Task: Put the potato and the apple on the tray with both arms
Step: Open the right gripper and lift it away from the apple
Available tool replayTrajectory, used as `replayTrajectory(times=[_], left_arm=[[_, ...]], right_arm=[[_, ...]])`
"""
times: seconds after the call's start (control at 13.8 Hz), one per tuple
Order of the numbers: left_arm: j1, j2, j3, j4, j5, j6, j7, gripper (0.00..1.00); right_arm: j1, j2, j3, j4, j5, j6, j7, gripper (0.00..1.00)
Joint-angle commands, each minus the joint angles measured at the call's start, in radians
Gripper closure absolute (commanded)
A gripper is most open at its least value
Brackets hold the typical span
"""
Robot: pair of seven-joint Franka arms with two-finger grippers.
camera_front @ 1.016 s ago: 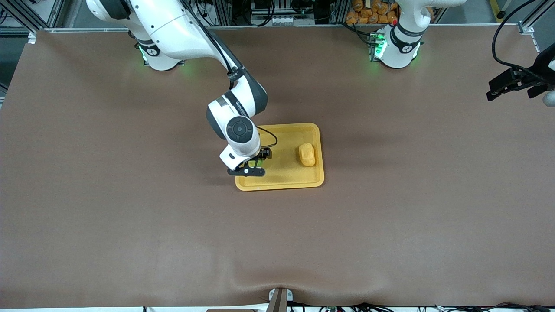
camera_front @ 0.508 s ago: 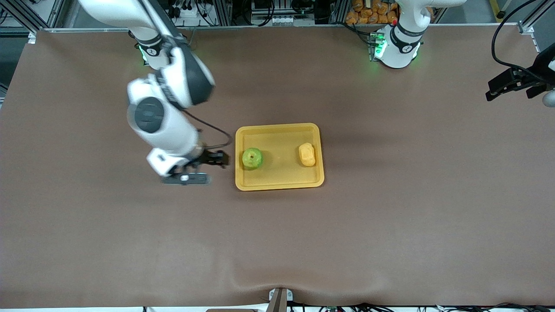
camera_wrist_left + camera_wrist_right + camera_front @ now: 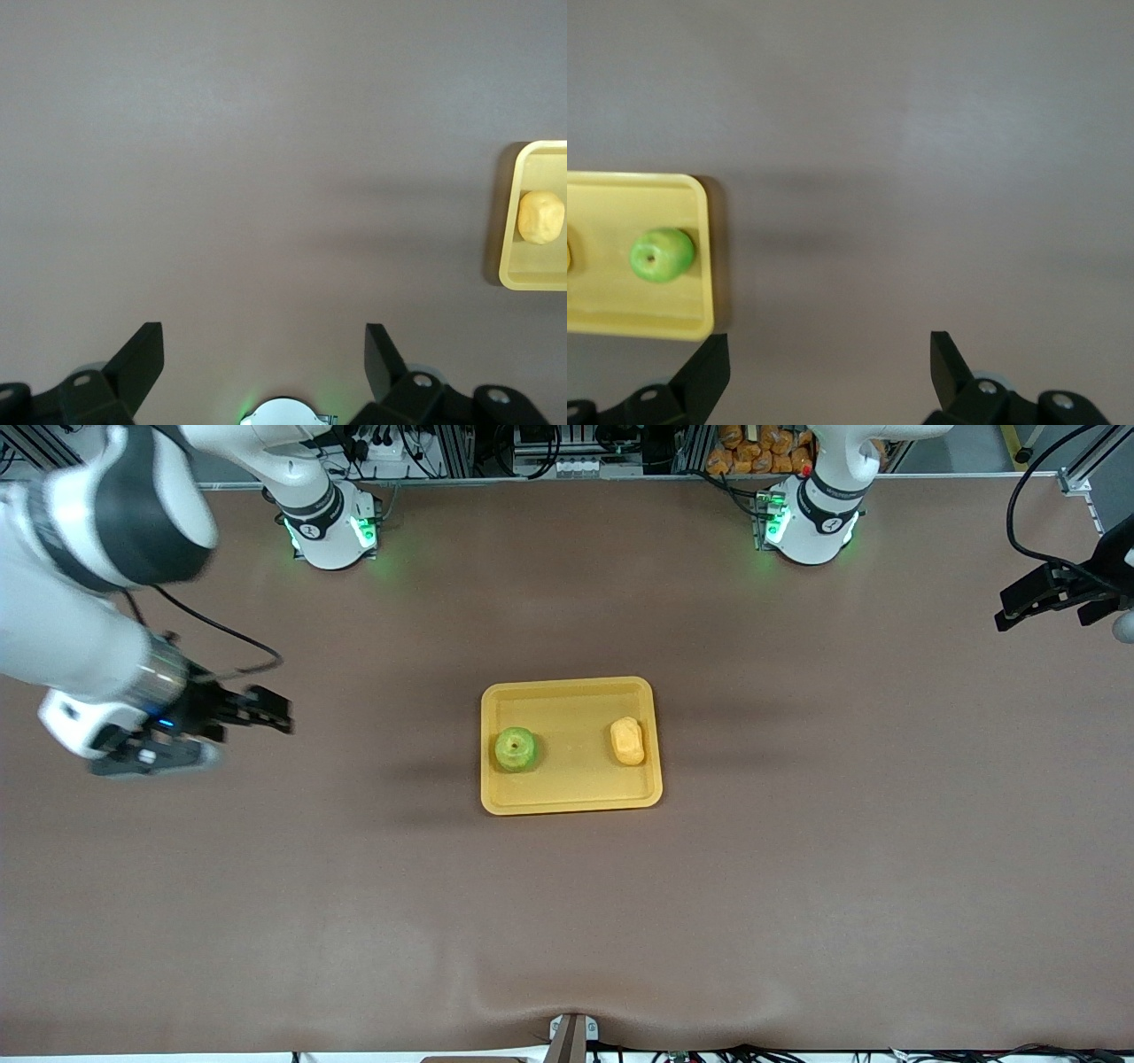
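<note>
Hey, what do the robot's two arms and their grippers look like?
Both arms are glossy white with black joint bands, on round bases lit green. The right arm carries a black cable looping to its wrist and a blue light there. The right gripper and left gripper are black, with two wedge-shaped fingers.

we see open worktop (image 3: 797,886) around the tray (image 3: 571,802) | on it only apple (image 3: 516,748) at 9 o'clock, potato (image 3: 627,741) at 3, apart | both tools up at the worktop's ends, fingers spread
</note>
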Motion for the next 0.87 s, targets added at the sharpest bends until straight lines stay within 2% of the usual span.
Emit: replayTrajectory(times=[0.0,0.15,0.22,0.44,0.8], left_arm=[[0.005,-0.011,0.001,0.005,-0.021,0.001,0.014,0.00],[0.005,-0.014,0.001,0.005,-0.021,0.001,0.014,0.00],[0.005,-0.016,0.001,0.005,-0.021,0.001,0.014,0.00],[0.005,-0.014,0.001,0.005,-0.021,0.001,0.014,0.00],[0.007,-0.016,0.004,0.005,-0.021,-0.002,0.014,0.00]], right_arm=[[-0.072,-0.130,0.017,-0.062,-0.038,-0.064,-0.058,0.00],[-0.088,-0.201,0.014,-0.089,-0.126,-0.082,-0.075,0.00],[-0.106,-0.207,0.011,-0.085,-0.132,-0.111,-0.079,0.00],[-0.155,-0.206,0.011,-0.053,-0.132,-0.202,-0.064,0.00],[-0.169,-0.210,0.018,-0.049,-0.101,-0.248,0.048,0.00]])
